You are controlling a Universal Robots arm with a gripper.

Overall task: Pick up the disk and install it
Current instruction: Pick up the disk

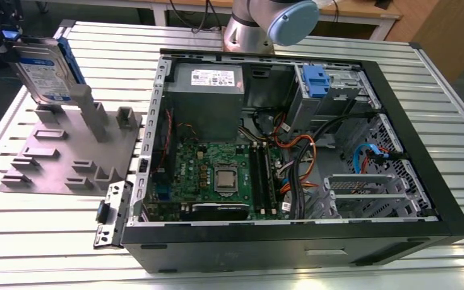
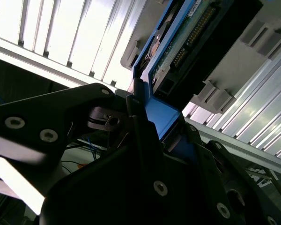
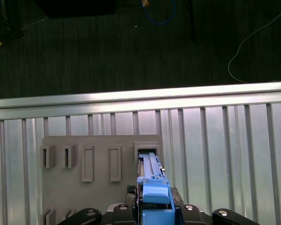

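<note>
Your black pincer (image 1: 3, 37), upper left of the exterior view, is clenched on the top of the flat silver-grey disk with blue rails (image 1: 45, 69). The disk stands tall, straight below it, at the grey holder plate (image 1: 63, 163).

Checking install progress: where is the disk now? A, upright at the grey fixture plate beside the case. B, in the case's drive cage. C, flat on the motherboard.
A: the disk stands on edge at the grey fixture plate, outside the computer case, with the gripper at its upper end.
</note>
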